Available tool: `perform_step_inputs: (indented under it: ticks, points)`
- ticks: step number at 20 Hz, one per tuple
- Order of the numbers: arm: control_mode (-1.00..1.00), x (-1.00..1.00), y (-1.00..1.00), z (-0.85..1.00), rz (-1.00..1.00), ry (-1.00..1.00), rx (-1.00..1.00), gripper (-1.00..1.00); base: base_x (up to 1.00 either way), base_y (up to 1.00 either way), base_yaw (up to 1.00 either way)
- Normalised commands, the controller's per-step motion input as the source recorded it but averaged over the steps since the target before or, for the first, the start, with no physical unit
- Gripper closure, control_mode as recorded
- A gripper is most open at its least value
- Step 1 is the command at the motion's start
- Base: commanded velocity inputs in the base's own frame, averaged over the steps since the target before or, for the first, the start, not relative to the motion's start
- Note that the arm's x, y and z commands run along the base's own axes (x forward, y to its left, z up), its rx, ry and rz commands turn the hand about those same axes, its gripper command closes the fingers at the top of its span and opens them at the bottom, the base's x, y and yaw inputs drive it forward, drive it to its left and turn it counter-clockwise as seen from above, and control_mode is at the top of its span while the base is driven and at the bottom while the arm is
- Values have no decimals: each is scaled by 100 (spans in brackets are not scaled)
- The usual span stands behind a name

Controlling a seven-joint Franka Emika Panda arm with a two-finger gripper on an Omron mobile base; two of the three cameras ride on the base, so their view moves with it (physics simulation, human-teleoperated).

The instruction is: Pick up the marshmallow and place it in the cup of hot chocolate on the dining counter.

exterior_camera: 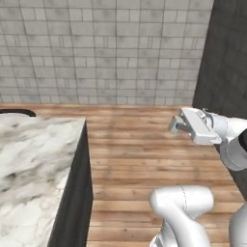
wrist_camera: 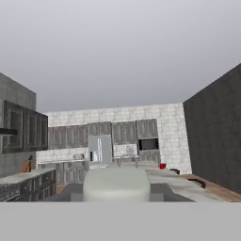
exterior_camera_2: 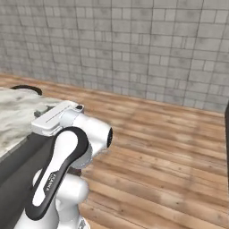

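The dining counter [exterior_camera: 34, 159] fills the left of the left base view, its white marble top over a dark base. The hand view looks along this counter [wrist_camera: 172, 178] from its end. Far down it stands the cup of hot chocolate [wrist_camera: 162, 165], a tiny red spot. The marshmallow is in my gripper. My gripper [exterior_camera: 174, 126] hangs in the air over the wood floor, to the right of the counter's end and pointing toward it. Its fingers are apart. The marshmallow shows between them.
Black stools [wrist_camera: 197, 182] line the counter's right side, and one stool edge [exterior_camera: 17, 112] peeks out at its far corner. A dark wall [exterior_camera: 224, 72] rises close on the right. Far off are grey cabinets and a steel fridge [wrist_camera: 100, 149]. Wood floor [exterior_camera_2: 170, 147] lies open ahead.
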Motion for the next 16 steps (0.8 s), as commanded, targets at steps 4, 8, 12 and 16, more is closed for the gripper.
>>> perform_step_inputs:
  ticks: [4, 8, 12, 16]
  points:
    - [100, 0, 0, 0, 0, 0, 0, 100, 100, -52, 44]
    - [100, 0, 0, 0, 0, 0, 0, 100, 100, -60, 43]
    - [100, 0, 0, 0, 0, 0, 0, 100, 100, -63, 43]
    - [100, 0, 0, 0, 0, 0, 0, 100, 100, -83, 42]
